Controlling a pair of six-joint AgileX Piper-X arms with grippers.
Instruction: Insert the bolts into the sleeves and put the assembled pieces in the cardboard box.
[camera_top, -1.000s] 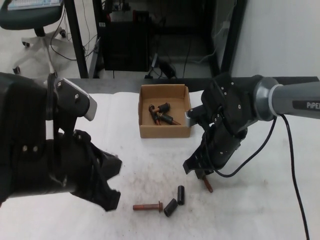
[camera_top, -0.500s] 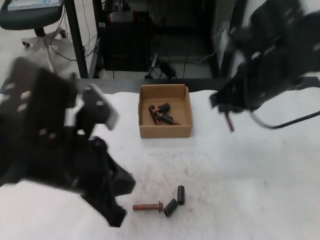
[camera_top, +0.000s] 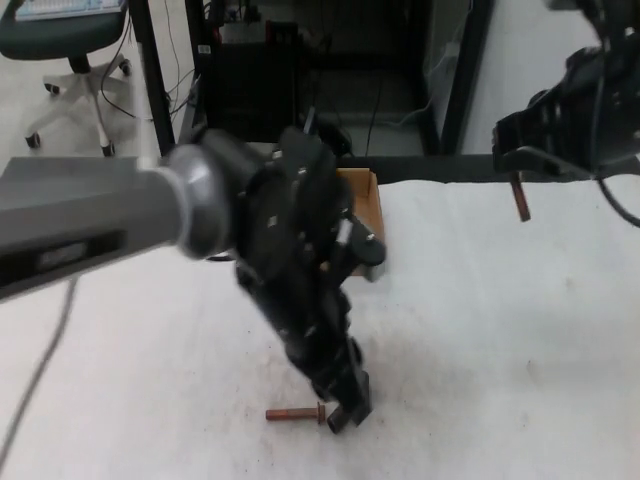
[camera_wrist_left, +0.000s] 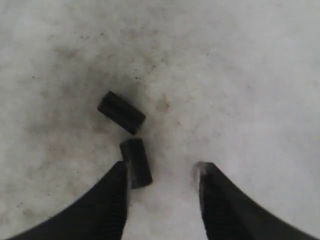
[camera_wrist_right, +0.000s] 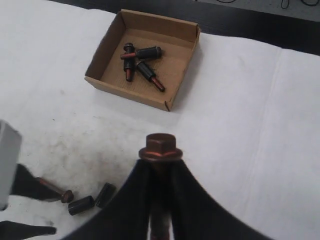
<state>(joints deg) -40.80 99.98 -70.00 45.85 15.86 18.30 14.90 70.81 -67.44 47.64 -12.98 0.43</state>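
Two bolts (camera_wrist_right: 160, 151), two sleeves (camera_wrist_left: 121, 112), three assembled pieces (camera_wrist_right: 148, 52), one cardboard box (camera_wrist_right: 127, 93)

No legible txt or nos.; blurred mark on left arm (camera_top: 90, 222) maybe print, can't tell.

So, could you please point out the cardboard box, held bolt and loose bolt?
cardboard box (camera_wrist_right: 127, 91): right wrist view, front wall.
held bolt (camera_wrist_right: 160, 148): right wrist view, head.
loose bolt (camera_top: 292, 413): high view, shaft.

Our left arm (camera_top: 110, 215) comes in from the left edge of the tabletop (camera_top: 480, 330), wrist pitched down. The left gripper (camera_wrist_left: 162, 172) sits low near the middle of the near edge, fingers apart. Our right arm (camera_top: 590, 100) is up over the far right corner, right gripper (camera_wrist_right: 160, 170) pinched on a bolt (camera_wrist_right: 160, 148), head just past the fingertips.
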